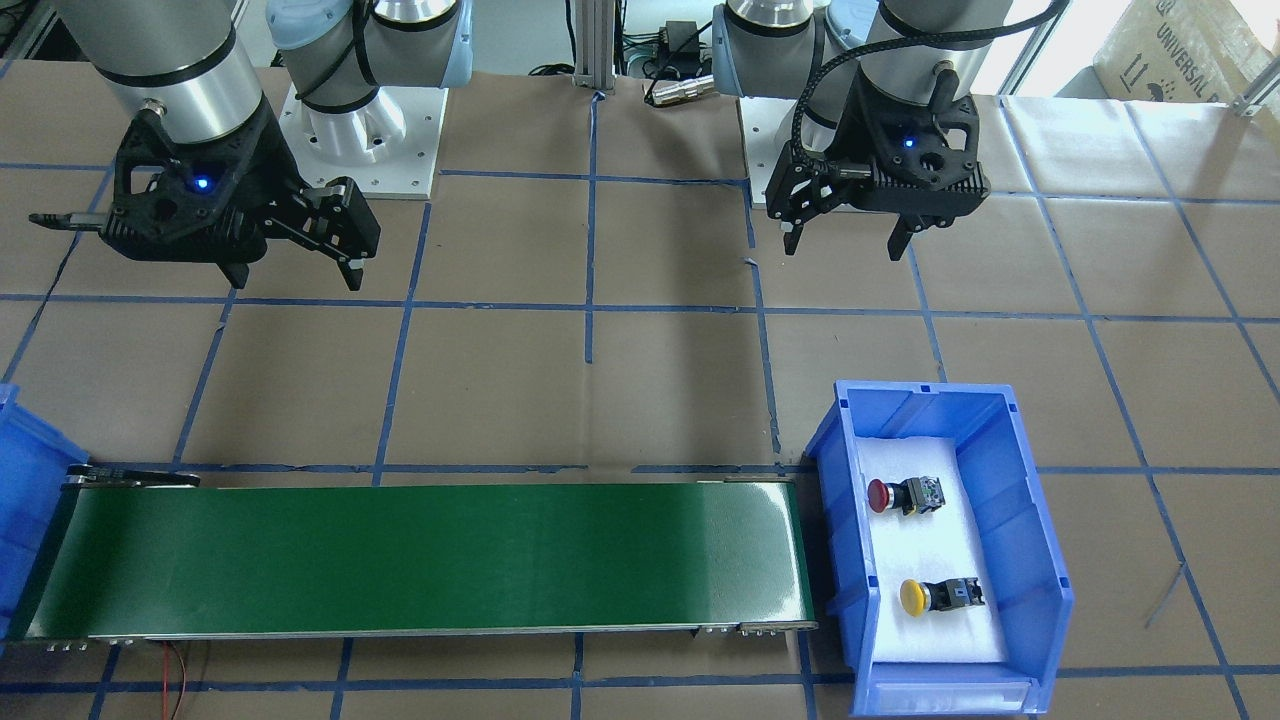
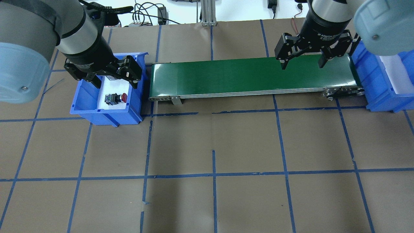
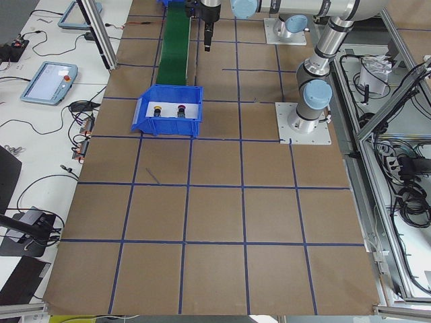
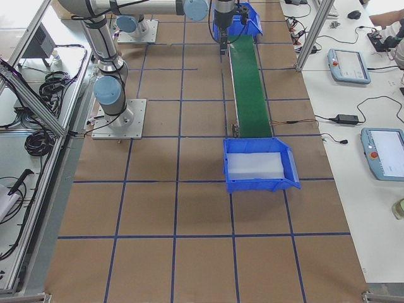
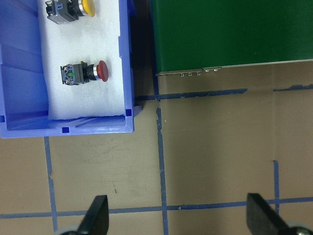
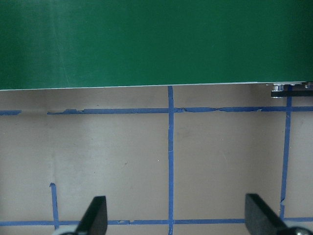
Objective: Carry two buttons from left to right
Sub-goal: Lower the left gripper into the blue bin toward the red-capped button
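The red button [image 1: 880, 495] and the yellow button [image 1: 913, 597] both lie on their sides on a white foam pad [image 1: 925, 545] inside the blue bin [image 1: 1005, 490] at the robot's left end of the green belt [image 1: 420, 555]. They are apart from each other, the red one nearer the robot and the yellow one farther from it. Each has its round cap turned toward the belt and its dark blocky body toward the bin's outer wall.

The left gripper [image 1: 843, 247] hangs above the brown paper table [image 1: 640, 380] on the robot's side of that bin, its fingers spread wide with nothing between them. In its wrist view the fingertips [image 5: 98, 210] sit over taped paper, with the bin and both buttons ahead.

The right gripper [image 1: 297, 280] is also spread and empty, hanging on the robot's side of the belt toward its other end. A second blue bin [image 2: 370, 81] stands at that end, lined with white foam
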Available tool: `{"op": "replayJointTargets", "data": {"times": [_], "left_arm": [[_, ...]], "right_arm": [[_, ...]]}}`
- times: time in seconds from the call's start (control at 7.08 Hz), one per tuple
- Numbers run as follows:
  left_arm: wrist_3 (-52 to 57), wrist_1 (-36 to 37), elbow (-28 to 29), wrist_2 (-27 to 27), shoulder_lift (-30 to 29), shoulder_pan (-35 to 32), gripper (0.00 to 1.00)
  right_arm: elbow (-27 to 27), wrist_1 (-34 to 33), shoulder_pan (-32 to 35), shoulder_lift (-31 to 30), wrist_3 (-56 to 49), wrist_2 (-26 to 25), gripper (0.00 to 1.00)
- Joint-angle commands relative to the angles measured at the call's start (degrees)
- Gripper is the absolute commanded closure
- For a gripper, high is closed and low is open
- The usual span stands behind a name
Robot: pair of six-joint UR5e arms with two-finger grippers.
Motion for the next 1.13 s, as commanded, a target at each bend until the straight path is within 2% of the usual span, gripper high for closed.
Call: {"op": "replayJointTargets", "data": {"times": [0.0, 0.14, 0.42, 0.56, 0.99], "left_arm": [[0.5, 0.1, -0.1, 0.0, 0.0, 0.0, 0.00], [1.4, 0.2, 0.0, -0.2, 0.0, 0.0, 0.00], [2.3, 0.2, -0.1, 0.0, 0.2, 0.3, 0.00], [4.7, 0.3, -0.2, -0.1, 0.3, 0.7, 0.00], [29.2, -0.5, -1.3, -1.4, 0.5, 4.6, 0.00]], "right_arm": [[0.2, -3.4, 0.1, 0.2, 1.0, -1.7, 0.00], [0.4, -2.7, 0.3, 0.2, 0.9, -1.1, 0.00], [0.5, 6.5, 0.5, -2.2, 0.0, -1.5, 0.00], [-0.2, 6.4, 0.5, -1.8, 0.0, -1.2, 0.00], [0.6, 6.4, 0.5, -3.1, -0.7, 1.1, 0.00]]}}
